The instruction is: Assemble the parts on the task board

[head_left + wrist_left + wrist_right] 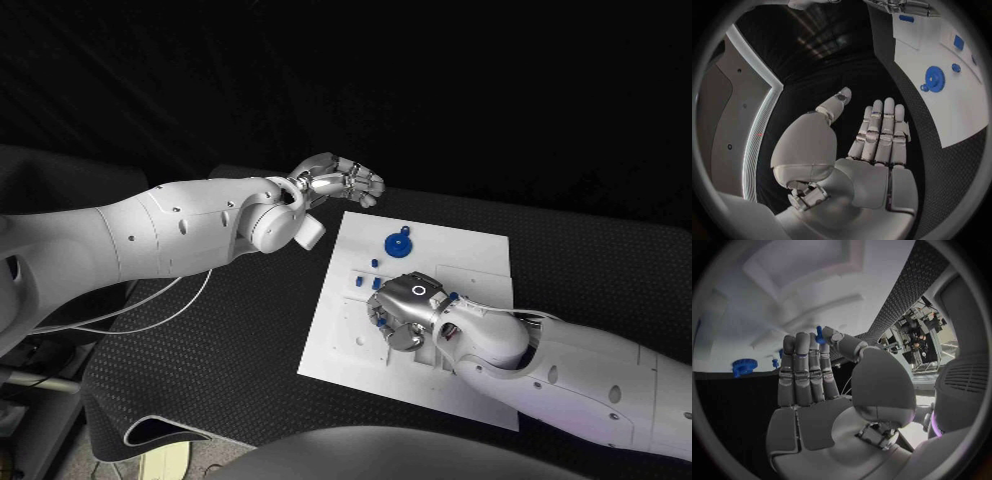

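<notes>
The white task board (476, 250) lies in the middle of the table. A blue gear (397, 243) sits on its far part, also seen as the gear (934, 77) and the gear (744, 366). Small blue parts (356, 281) lie near the board's left edge. My right hand (404, 305) hovers low over the board's middle; in the right wrist view its thumb and a finger pinch a small blue peg (819, 335). My left hand (339, 185) hangs beyond the board's far left corner, off the board. The left hand (873, 145) holds nothing, its fingers straight and the thumb apart.
The black table (216, 340) spreads around the board, with bare mat to the left of it. A white cable (159, 310) loops under the left arm. More small blue pieces (959, 42) lie on the board's far side.
</notes>
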`<state>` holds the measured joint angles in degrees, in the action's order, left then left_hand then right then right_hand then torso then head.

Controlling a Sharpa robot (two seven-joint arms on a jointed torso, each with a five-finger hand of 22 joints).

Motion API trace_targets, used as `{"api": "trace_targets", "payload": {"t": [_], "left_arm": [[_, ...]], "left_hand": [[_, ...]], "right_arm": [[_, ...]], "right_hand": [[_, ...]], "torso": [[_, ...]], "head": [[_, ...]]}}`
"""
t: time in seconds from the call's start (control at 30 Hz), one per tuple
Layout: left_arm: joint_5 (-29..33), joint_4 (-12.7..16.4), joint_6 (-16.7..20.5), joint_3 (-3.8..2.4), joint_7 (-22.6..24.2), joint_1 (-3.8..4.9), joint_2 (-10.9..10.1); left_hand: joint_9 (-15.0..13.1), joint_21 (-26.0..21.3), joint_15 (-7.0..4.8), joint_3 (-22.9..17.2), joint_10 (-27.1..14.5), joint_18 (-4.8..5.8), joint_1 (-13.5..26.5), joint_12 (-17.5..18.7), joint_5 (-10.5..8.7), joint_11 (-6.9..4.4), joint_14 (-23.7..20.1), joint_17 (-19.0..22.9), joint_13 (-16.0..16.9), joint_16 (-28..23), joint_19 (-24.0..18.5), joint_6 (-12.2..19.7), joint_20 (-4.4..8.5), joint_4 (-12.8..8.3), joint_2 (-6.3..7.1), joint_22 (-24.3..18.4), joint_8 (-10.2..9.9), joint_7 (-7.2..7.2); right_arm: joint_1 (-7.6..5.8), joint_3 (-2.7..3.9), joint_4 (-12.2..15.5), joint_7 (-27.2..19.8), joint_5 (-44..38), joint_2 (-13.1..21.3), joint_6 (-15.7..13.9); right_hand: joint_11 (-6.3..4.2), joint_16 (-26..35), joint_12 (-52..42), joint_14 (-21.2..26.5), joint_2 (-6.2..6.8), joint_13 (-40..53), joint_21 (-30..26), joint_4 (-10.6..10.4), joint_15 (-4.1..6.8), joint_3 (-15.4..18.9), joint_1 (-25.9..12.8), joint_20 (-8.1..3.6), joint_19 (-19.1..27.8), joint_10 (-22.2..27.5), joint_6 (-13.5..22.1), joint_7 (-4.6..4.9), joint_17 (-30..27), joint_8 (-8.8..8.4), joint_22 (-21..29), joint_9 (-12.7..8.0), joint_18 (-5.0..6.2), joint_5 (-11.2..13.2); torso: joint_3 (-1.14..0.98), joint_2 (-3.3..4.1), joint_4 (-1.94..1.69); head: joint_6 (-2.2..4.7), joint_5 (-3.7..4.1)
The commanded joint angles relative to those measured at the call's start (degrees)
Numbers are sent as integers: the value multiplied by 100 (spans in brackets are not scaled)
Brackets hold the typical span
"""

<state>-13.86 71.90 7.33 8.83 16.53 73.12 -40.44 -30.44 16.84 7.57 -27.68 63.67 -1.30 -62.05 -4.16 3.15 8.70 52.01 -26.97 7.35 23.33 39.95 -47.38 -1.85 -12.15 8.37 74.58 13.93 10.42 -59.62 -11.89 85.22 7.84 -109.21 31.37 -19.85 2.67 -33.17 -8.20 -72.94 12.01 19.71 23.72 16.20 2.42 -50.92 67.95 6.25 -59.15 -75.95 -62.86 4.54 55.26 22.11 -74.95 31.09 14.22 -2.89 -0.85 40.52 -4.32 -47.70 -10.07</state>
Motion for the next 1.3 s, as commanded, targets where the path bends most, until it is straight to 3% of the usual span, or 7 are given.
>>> {"api": "trace_targets", "payload": {"t": [0.03, 0.93, 1.3], "left_arm": [[33, 9, -95, -3, 32, 6, 5], [33, -3, -110, -3, 33, 5, 15], [33, -20, -115, -3, 40, 5, 10]], "left_hand": [[8, -32, -12, -9, 35, -60, -53, 2, 14, 2, 19, -10, -8, -2, 45, 15, 12, 32, -8, 6, 19, 20], [12, -45, -13, -12, 36, -58, -61, 2, 14, 2, 18, -15, -15, -5, 47, 15, 13, 33, -9, 11, 22, 20], [12, -47, -13, -12, 37, -58, -64, 2, 14, 2, 18, -16, -17, -5, 48, 15, 13, 33, -10, 13, 23, 20]], "right_arm": [[8, -6, 10, 88, -133, 0, 36], [8, -3, 70, 148, -193, 51, -94], [-47, 5, 286, 155, -170, 179, -149]], "right_hand": [[5, 21, -32, 3, -9, 4, 24, 1, 42, -24, 29, -3, -47, -40, -37, -10, 7, -16, -116, 4, 78, -11], [1, 27, -30, -6, 6, 27, 32, 3, 46, -37, 40, -8, -55, -47, -47, -15, 23, -18, -116, 18, 78, -6], [0, 28, -30, -9, 12, 33, 34, 0, 47, -41, 40, -8, -58, -50, -50, -16, 27, -18, -116, 22, 78, -4]], "torso": [[-4, 0, -1], [-5, -1, 1], [-5, -3, 7]], "head": [[-3, -4], [-19, -21], [-29, -33]]}}
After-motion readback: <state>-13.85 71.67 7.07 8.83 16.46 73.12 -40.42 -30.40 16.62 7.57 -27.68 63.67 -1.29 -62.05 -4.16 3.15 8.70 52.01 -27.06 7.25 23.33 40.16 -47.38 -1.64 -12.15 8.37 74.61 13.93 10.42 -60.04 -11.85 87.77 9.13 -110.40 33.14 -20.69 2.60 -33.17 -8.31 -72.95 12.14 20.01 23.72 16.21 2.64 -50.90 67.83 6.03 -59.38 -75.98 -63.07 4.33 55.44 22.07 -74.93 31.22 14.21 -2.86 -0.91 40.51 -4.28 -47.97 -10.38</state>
